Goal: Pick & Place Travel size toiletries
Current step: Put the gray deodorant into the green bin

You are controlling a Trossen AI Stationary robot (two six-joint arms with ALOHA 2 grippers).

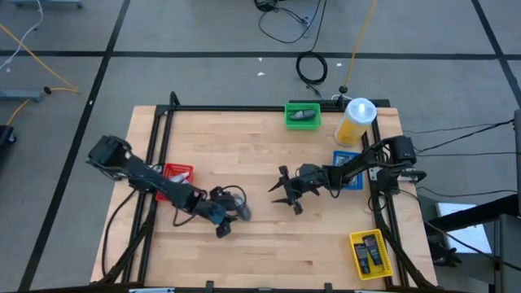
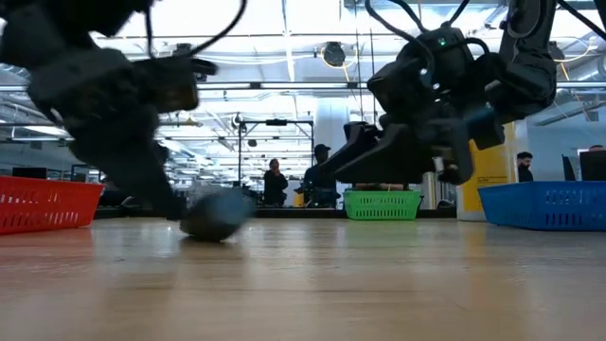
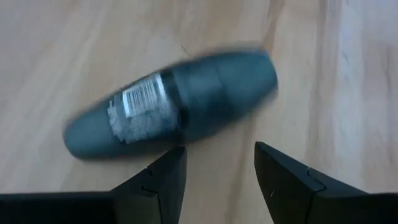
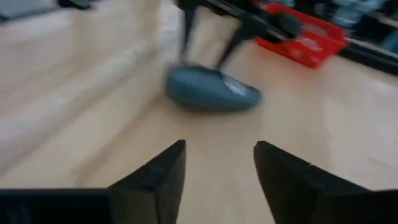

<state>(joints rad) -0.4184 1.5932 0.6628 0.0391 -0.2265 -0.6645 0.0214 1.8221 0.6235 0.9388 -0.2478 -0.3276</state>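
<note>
Hovering low at lower centre-left of the high view, left claw (image 1: pixel 236 213) released, fingers apart, dark grey toiletry (image 3: pixel 174 102) lying loose on the worktop (image 1: pixel 269 252) just ahead of its tips. Right claw (image 1: pixel 281 194) released too, fingers spread, centre frame, near the toiletry but apart. Red basket (image 1: pixel 177 172) left, green basket (image 1: pixel 303 115) top, yellow bottle (image 1: pixel 356 120) beside it.

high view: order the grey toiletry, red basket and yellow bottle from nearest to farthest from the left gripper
From the left gripper:
1. Grey toiletry, on the table right at its fingertips.
2. Red basket, at the left edge.
3. Yellow bottle, at the far right corner.
</note>
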